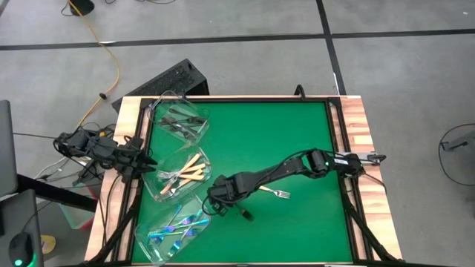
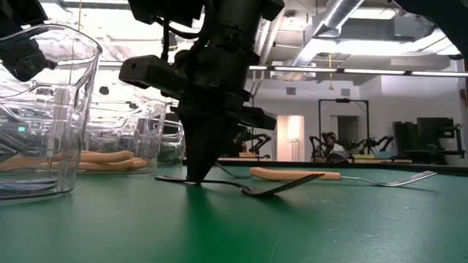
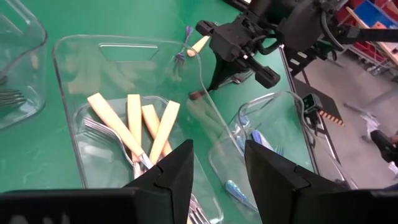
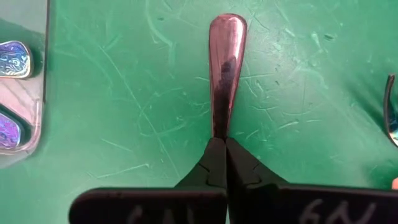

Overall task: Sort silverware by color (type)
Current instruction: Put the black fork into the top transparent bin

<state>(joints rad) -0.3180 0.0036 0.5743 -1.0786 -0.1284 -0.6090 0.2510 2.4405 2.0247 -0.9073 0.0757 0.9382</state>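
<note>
Closest to us, in the right wrist view, our right gripper (image 4: 219, 149) is pressing its two dark fingers together on the thin neck of a dark metal fork handle with a purple shine (image 4: 226, 62), which is lying flat on the green table mat (image 4: 311, 93). The fingers are meeting fully, so we are judging that the fork is pinched, but it is not lifted yet.

In the high view this gripper is working just beside the clear plastic tub with the iridescent blue-purple forks (image 1: 177, 231), at the near left of the mat. Two more pieces are waiting loose on the mat near it: an iridescent blue-purple fork (image 1: 243, 213) and a cream-handled fork with a metal head (image 1: 274, 193).

Further away, the middle clear tub (image 1: 183, 175) is already holding several cream-tan handled forks, and the far clear tub (image 1: 180, 121) is holding dark silver-grey forks.

Our left gripper (image 3: 214, 165) is waiting at the left edge of the table, above the middle tub, with its fingers standing apart and holding nothing.

We are judging that most of the sorting is done. What is left, as far as we can see, is the pinched fork and the two loose forks.
</note>
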